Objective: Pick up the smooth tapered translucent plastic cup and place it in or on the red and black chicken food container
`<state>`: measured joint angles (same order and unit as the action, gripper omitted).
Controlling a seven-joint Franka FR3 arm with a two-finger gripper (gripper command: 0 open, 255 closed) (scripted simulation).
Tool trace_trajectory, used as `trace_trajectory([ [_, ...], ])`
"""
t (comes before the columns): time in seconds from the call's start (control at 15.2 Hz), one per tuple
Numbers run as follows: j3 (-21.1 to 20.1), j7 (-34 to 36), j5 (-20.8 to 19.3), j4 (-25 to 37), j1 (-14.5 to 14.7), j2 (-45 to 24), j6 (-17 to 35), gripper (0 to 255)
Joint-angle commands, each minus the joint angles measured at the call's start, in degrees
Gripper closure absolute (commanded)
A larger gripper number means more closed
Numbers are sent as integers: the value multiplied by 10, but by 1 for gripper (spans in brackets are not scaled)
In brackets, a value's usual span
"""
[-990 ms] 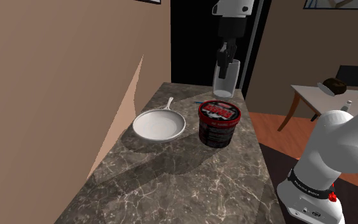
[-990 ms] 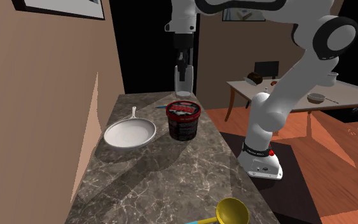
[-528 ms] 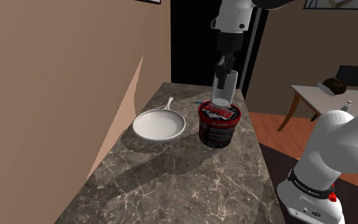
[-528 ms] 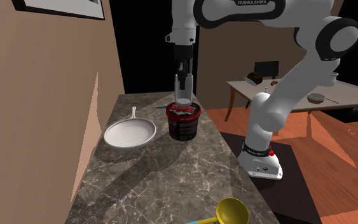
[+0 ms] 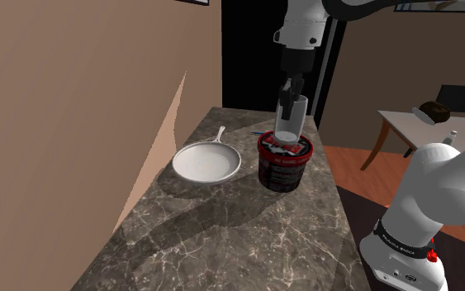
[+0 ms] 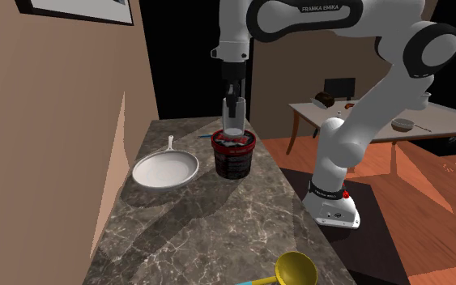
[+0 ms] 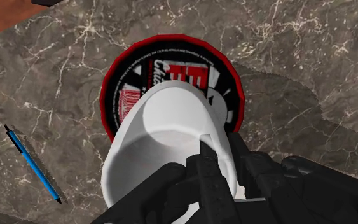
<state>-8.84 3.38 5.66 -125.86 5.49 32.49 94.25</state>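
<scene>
Cup (image 5: 289, 124) lowered a little, directly over container (image 5: 284, 168), rim clasped by gripper (image 5: 287, 103)

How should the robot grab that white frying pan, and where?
By its thin handle, coming straight down from above. The white frying pan lies flat on the counter, and its round bowl looks too wide and low to pinch; the handle sticks out free toward the counter's far end.

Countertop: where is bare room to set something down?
The countertop is bare from the white pan and container to the yellow scoop. Crowded at the far end: those two, a blue pen, the gripper holding the cup.
</scene>
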Motion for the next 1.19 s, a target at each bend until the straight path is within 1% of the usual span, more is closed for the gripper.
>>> trace_trajectory([
  [0.0,0,0,0,-1,0,0,0,255],
  [0.07,0,0,0,-1,0,0,0,0],
  [0.4,0,0,0,-1,0,0,0,0],
  [0.66,4,2,-4,87,-3,-18,-70,0],
  [1.12,4,2,-4,87,-3,-18,-70,0],
])
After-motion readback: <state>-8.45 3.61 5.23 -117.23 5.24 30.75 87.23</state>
